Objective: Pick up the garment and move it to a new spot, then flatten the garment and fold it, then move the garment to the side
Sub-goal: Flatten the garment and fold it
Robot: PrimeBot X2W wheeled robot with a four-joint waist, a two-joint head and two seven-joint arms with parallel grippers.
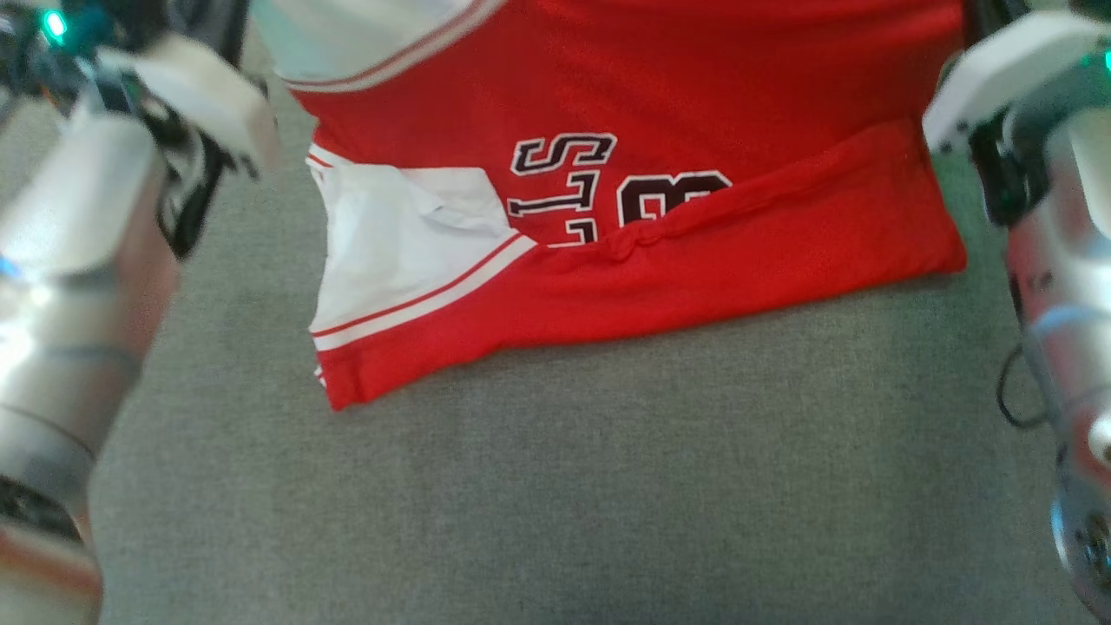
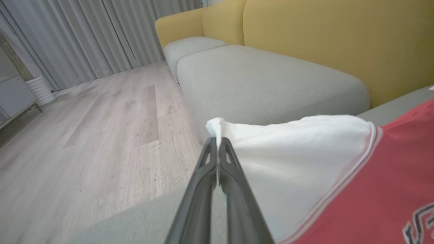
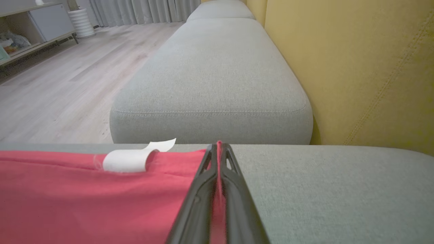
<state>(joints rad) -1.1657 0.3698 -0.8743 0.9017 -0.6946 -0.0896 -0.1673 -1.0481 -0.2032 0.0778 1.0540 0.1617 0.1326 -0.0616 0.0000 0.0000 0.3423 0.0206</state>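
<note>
Lying across the grey cushion (image 1: pixel 555 486), the jersey (image 1: pixel 694 260) is held spread, seemingly for folding. Its near edge is doubled over the print, so the letters are half hidden. Farther back, cloth is pinched at either side, probably so that the piece can be drawn taut. The left gripper (image 2: pixel 217 139) is clamped on the white sleeve (image 2: pixel 291 152), the right gripper (image 3: pixel 218 145) on a red edge. The jersey's far end is cut off in the head view. Behind stands a yellow backrest (image 3: pixel 356 67).
</note>
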